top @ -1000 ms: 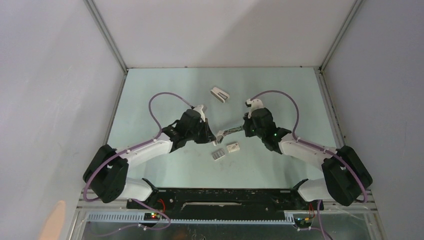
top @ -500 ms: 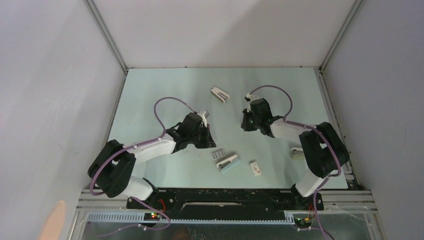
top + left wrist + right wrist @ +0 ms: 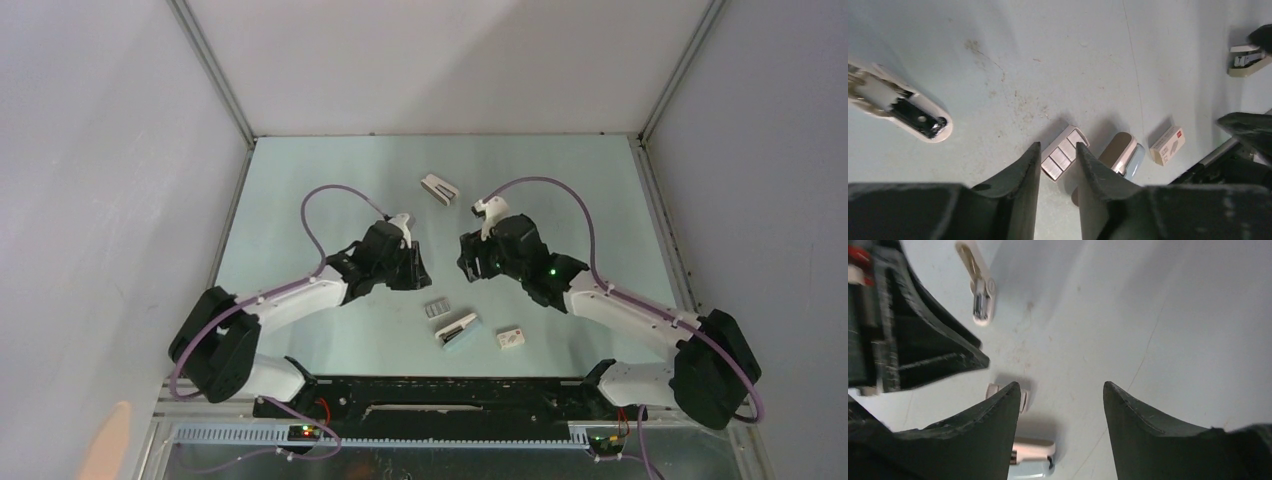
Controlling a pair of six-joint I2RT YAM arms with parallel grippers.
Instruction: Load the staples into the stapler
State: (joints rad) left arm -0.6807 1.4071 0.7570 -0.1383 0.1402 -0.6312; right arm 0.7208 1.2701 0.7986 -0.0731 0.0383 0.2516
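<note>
Staples (image 3: 437, 309), a small ribbed grey block, lie flat on the pale green surface (image 3: 320, 180) toward its near edge, in the gap between the two arms. Just beside them, slightly nearer and to the right, the stapler (image 3: 457, 329) lies at a slant. A thin strip of bare surface separates the two, so they do not touch. Further right, apart from both, sits a small white box (image 3: 510, 338) with a red mark.

A little beyond the staples, the left gripper (image 3: 418, 275) hangs over the surface. Its jaws are parted by only a narrow gap and grasp nothing. In the left wrist view the staples show on the surface below, right between the dark fingers (image 3: 1028, 172).

Across from it, the right gripper (image 3: 468, 268) hovers at about the same depth. Its jaws are spread wide and empty. In the right wrist view the stapler's end shows low between them, and the staples are partly hidden behind one finger.

Off to the left gripper's side, a longer white-and-cream stapler (image 3: 900, 106) lies on the surface with its dark inner channel showing.

Farthest away, past both grippers and well apart from the staples, a broader white wedge-shaped stapler (image 3: 439, 188) rests near the middle of the surface.
</note>
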